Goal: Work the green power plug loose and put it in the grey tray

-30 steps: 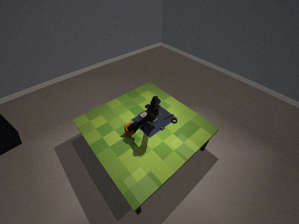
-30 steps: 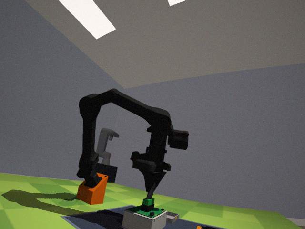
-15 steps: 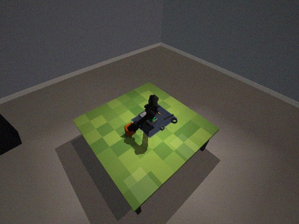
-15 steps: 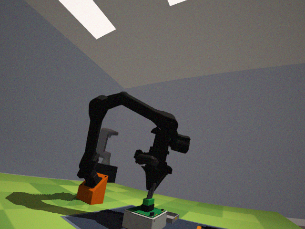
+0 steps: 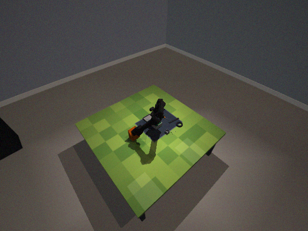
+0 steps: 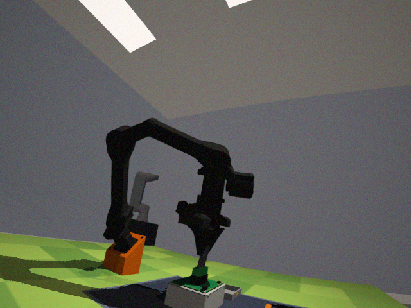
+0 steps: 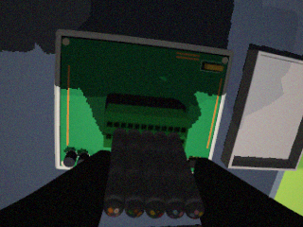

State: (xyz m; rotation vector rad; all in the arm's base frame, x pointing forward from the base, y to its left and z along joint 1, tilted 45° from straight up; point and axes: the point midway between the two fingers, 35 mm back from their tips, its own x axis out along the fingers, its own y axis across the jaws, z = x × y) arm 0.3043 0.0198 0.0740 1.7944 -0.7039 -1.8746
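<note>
A green circuit board [image 6: 214, 285] [image 7: 137, 61] lies atop a pale grey box [image 6: 185, 296] at the exterior view's lower centre — a grey tray [image 6: 233, 294] [image 7: 265, 111] just right of it, an orange wedge-shaped base [image 5: 131, 133] [image 6: 131, 263] farther left, on a green checkered tabletop [image 5: 149, 184] [image 6: 60, 248].

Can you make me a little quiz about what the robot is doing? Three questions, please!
1. True or false: the green plug is lying in the grey tray.
2. Fill in the blank: the arm's base is coloured ____.
3. Is the gripper: A) wide open and holding nothing, B) shut on the green plug, or C) shut on the tray?

Key: 1. false; 2. orange; 3. B
</note>
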